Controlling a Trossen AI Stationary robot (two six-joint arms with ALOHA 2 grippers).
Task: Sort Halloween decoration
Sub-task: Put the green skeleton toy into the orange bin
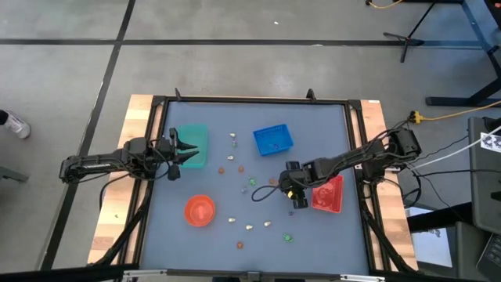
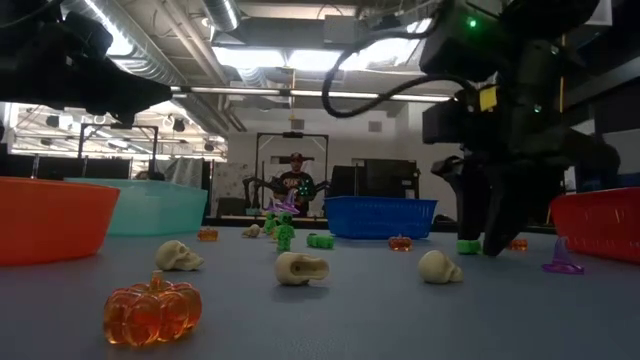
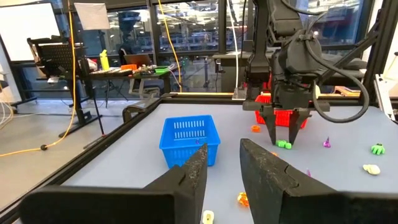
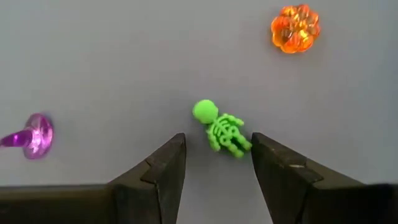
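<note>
Parted right gripper (image 4: 214, 165) fingers straddle green skeleton (image 4: 222, 130) — seemingly untouched; left gripper (image 1: 177, 149) open, empty, over teal tray (image 1: 196, 138).

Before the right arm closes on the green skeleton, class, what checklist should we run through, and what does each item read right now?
1. Right gripper open: ok, fingers spread.
2. Green skeleton lined up between the fingers: ok, though it lies tilted, head beyond the tips.
3. Neighbours clear: ok, orange pumpkin and purple witch hat sit apart from it.
4. Fingertips down at table level: cannot tell exactly; the low view shows them close beside the skeleton.
5. Left gripper out of the way: ok, open by the teal tray.
</note>
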